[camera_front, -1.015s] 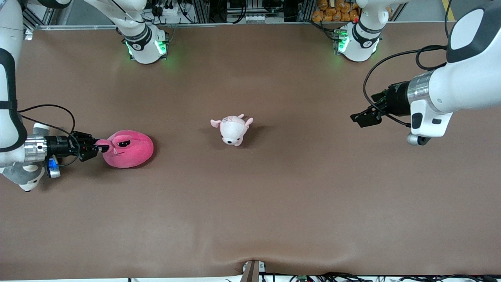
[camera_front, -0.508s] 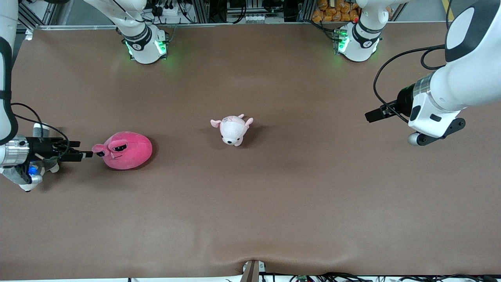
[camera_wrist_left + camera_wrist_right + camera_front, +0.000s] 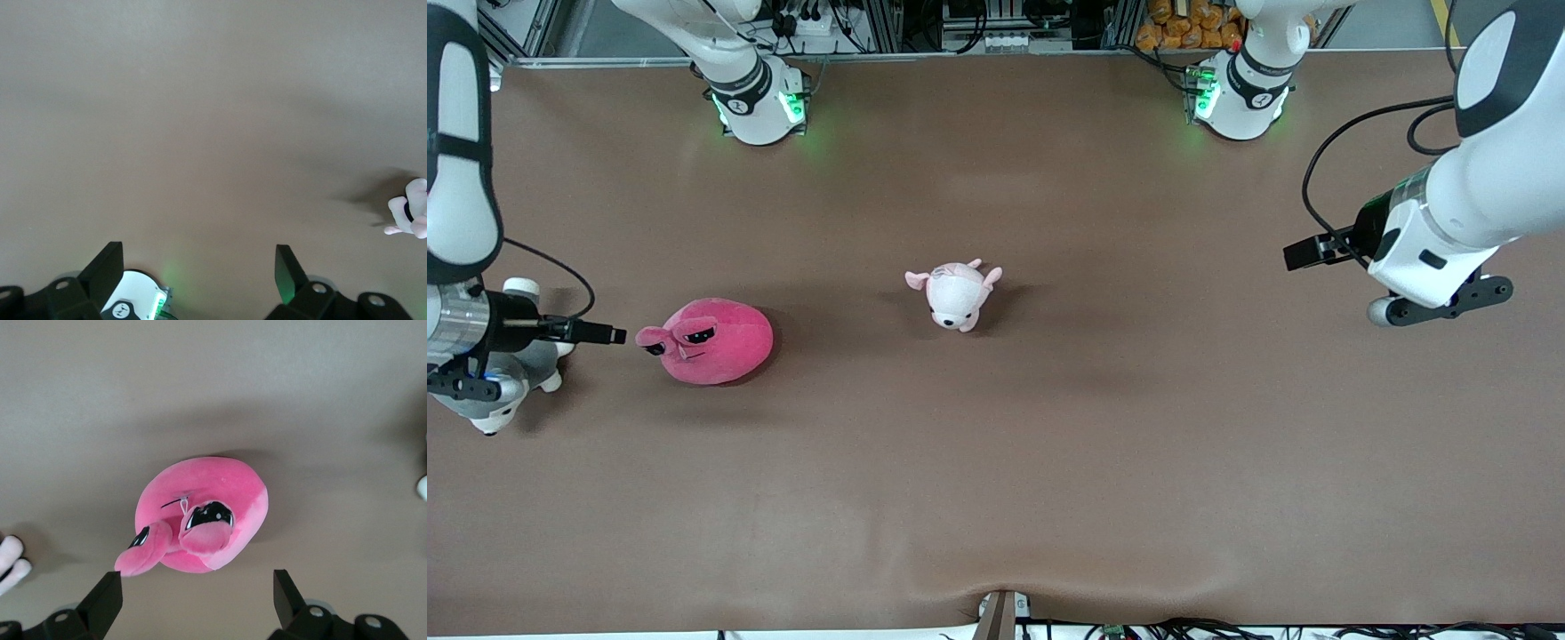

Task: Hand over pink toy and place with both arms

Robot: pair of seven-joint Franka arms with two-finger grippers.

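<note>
1. Hot-pink plush sets the pink toy apart in the front view: it lies on the brown tabletop toward the right arm's end, free of any grip. The right gripper is raised, well above the toy and not touching it. The grey-and-white plush dog shows partly under that arm's wrist. The pale plush animal sits mid-table, well apart from the toy. The left gripper waits in the air over the tabletop at the left arm's end.

2. In the left wrist view the left gripper has its fingers spread wide over bare tabletop, holding nothing; the pale plush animal shows at the edge.

3. In the right wrist view the right gripper has its fingers apart, and the pink toy lies well below them, ears and half-lidded eyes facing the gripper.

4. Handling, as a judgement: the toy looks light, soft and squashy, so it should not break or slip easily. Its round body seems too broad for the fingers, so an ear or a pinched fold of plush is the likely hold.
</note>
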